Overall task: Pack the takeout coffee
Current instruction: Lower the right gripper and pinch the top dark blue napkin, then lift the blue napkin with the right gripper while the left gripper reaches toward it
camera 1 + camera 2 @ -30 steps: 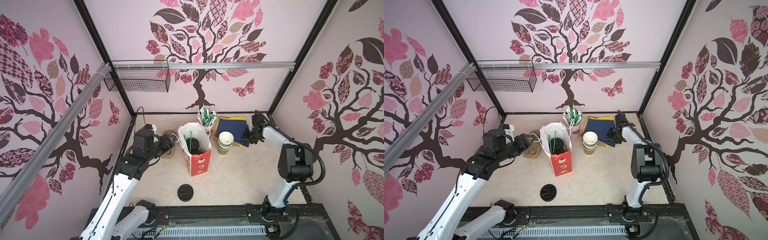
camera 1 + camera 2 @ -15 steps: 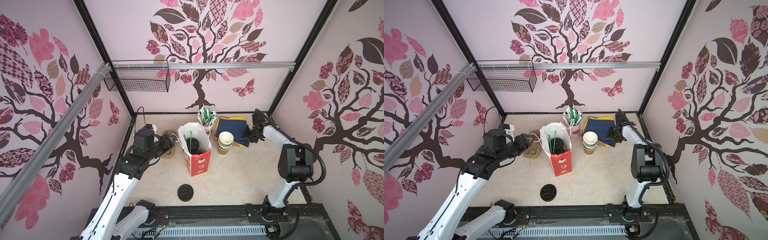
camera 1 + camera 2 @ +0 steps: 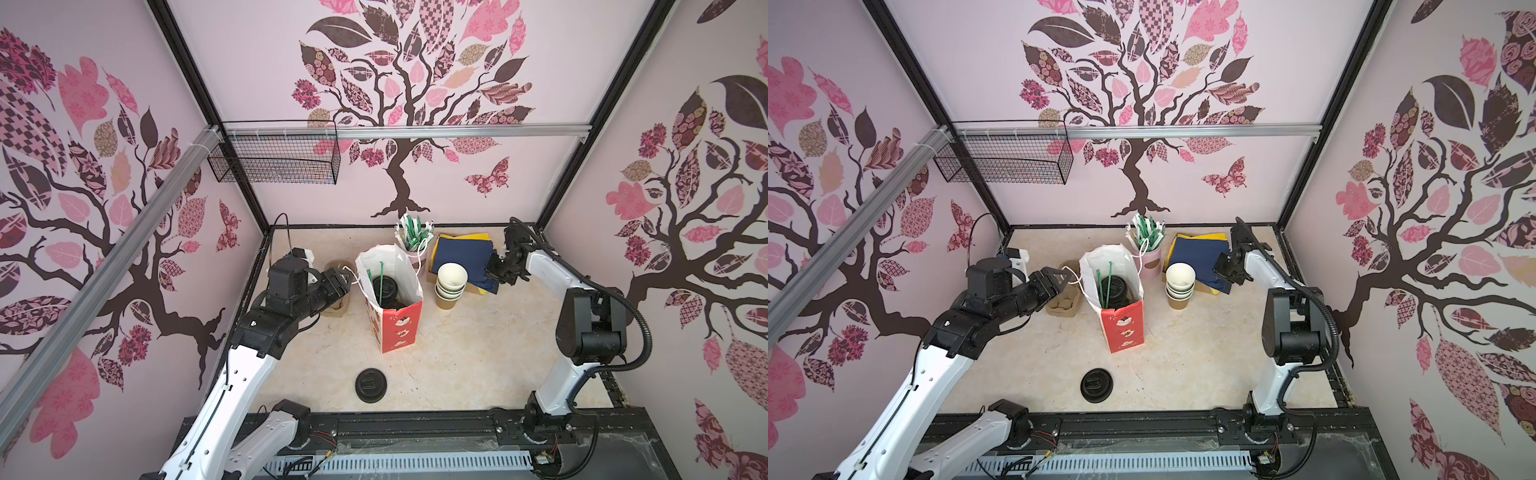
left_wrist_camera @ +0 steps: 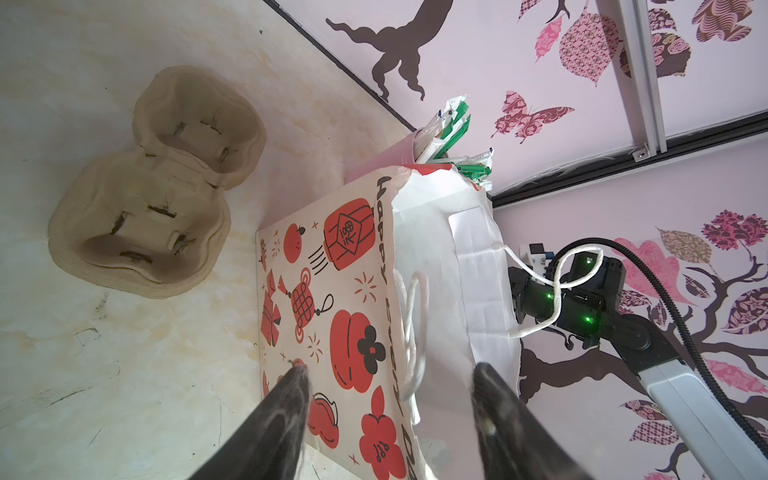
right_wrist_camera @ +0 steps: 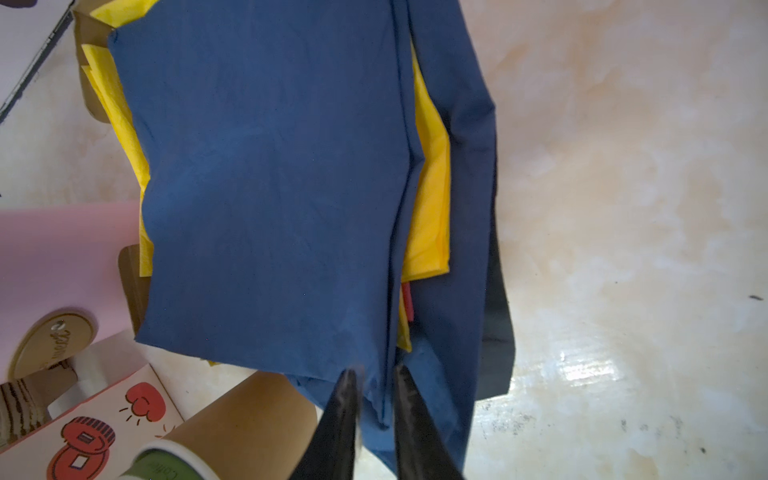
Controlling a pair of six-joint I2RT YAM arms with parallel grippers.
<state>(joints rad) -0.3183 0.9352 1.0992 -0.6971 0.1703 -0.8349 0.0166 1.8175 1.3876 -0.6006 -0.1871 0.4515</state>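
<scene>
The red-and-white paper bag [image 3: 395, 328] stands open mid-table. Black sip lids of the takeout coffee [image 3: 384, 286] show inside it beside green straws; the cup bodies are hidden by the bag's walls. My left gripper [image 3: 345, 276] is open at the bag's left rim. In the left wrist view its fingers [image 4: 291, 399] straddle that wall and the white string handle [image 4: 415, 332]. My right gripper [image 3: 492, 270] is at the back right, closing on the near edge of a blue napkin [image 5: 270, 187]. A fold of it sits between the tips.
A stack of lidless paper cups [image 3: 451, 282] stands right of the bag, close to the napkins. A loose black lid [image 3: 371, 385] lies near the front edge. The beige cup carrier [image 4: 153, 199] sits under my left arm. A pink holder of straws [image 3: 413, 237] is behind the bag.
The right gripper's jaws have narrowed onto the blue napkin's edge. The left arm and the bag have not moved.
</scene>
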